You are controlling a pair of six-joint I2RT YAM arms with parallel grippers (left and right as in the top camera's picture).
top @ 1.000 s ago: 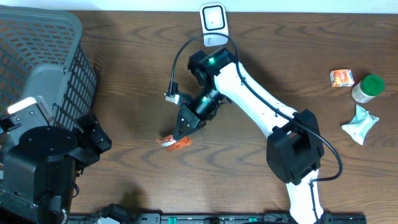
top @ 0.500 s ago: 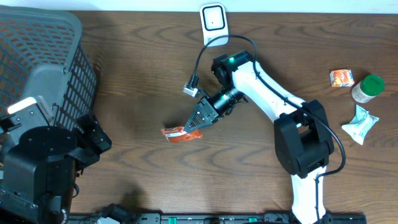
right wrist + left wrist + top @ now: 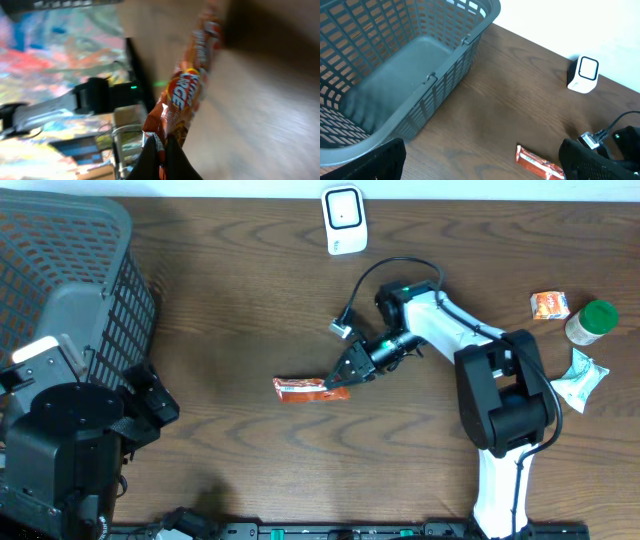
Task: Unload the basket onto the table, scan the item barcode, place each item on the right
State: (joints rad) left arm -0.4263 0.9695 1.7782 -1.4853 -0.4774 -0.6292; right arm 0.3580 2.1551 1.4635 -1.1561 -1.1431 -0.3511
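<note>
Orange wrapper (image 3: 300,389), clamped by the right gripper (image 3: 339,379), now swings level, nearer yet well short of the scanner (image 3: 343,220); left gripper (image 3: 480,162) gapes idle.

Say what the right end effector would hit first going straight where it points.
The right end effector pinches the snack packet; beyond it, only bare table shows, though height is unclear.

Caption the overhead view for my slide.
Right gripper pinches an orange snack packet by one end, white scanner beyond it.
</note>
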